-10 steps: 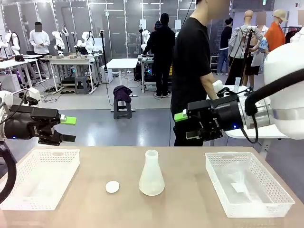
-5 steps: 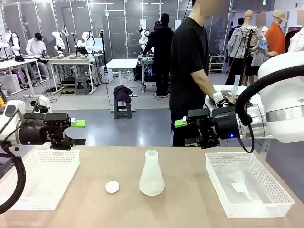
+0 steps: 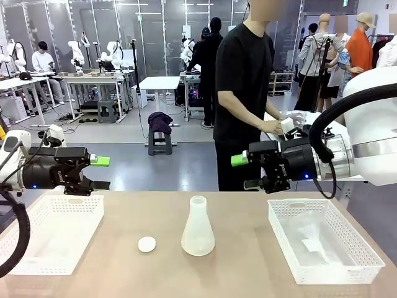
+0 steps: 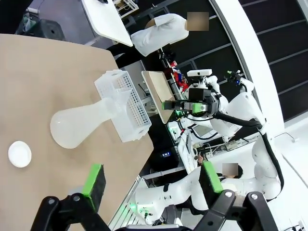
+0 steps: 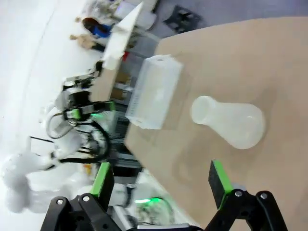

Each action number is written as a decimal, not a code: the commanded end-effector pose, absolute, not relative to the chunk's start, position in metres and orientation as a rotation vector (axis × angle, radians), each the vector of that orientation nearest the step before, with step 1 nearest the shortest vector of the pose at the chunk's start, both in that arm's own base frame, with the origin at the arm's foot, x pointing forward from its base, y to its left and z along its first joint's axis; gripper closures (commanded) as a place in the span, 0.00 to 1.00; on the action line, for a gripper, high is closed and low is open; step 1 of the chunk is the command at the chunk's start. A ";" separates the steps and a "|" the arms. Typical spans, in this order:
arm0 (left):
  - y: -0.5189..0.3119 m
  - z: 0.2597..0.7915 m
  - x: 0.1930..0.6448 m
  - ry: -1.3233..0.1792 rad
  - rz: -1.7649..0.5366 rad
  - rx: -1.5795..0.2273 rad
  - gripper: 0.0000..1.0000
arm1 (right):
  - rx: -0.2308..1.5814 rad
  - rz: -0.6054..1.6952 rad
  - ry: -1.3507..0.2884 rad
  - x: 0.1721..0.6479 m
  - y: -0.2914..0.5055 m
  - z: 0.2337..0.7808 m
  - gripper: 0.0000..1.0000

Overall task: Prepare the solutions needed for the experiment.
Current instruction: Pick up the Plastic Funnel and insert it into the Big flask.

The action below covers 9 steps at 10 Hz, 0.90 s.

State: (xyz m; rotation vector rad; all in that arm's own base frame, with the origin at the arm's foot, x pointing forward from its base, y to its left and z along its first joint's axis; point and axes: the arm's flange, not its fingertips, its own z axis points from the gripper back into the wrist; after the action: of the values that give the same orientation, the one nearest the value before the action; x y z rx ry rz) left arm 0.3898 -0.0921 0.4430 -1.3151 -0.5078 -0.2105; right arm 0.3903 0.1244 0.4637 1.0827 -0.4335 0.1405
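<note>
A translucent white conical flask [image 3: 198, 227] stands upright at the table's middle; no solution shows behind its cloudy wall. A small white round cap [image 3: 147, 244] lies just to its left. My left gripper [image 3: 102, 172] hovers open above the left basket's far edge, pointing right toward the flask. Level with it, my right gripper [image 3: 244, 172] is open, pointing left, above the table's far edge. The left wrist view has the flask [image 4: 82, 122] and cap [image 4: 19, 154] beyond my open left gripper [image 4: 151, 185]. In the right wrist view the flask [image 5: 231, 120] lies ahead of my open right gripper [image 5: 161, 185].
A white mesh basket [image 3: 69, 205] sits at the table's left and another [image 3: 347, 264] at the right with a small white item inside. A person in a black T-shirt [image 3: 242, 93] stands behind the far edge, hands at a side table.
Both grippers have dropped slightly, the left one also shifting right toward the middle. The person has stepped left and now handles something white at the side table.
</note>
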 end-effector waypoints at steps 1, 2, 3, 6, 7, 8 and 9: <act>-0.095 0.443 0.390 -0.507 -0.195 -1.344 0.00 | 0.717 0.350 -0.589 0.410 0.116 0.478 0.00; -0.095 0.443 0.390 -0.507 -0.195 -1.344 0.00 | 0.589 0.420 -0.595 0.421 0.112 0.485 0.00; -0.095 0.443 0.390 -0.507 -0.195 -1.344 0.00 | 0.457 0.512 -0.606 0.432 0.108 0.489 0.00; -0.095 0.443 0.390 -0.507 -0.195 -1.344 0.00 | 0.217 0.806 -0.511 0.477 0.076 0.489 0.00; -0.095 0.443 0.390 -0.507 -0.195 -1.344 0.00 | 0.174 0.876 -0.483 0.488 0.063 0.487 0.00; -0.095 0.443 0.390 -0.507 -0.195 -1.344 0.00 | 0.154 0.990 -0.413 0.491 0.051 0.484 0.00; -0.095 0.443 0.390 -0.507 -0.195 -1.344 0.00 | 0.142 1.049 -0.357 0.489 0.044 0.483 0.00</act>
State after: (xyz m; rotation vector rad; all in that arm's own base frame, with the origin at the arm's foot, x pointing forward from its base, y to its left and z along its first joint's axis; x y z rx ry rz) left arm 0.3894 -0.0917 0.4422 -1.3115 -0.5035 -0.2145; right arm 0.4877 0.0463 0.4761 0.1335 -0.3908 0.9582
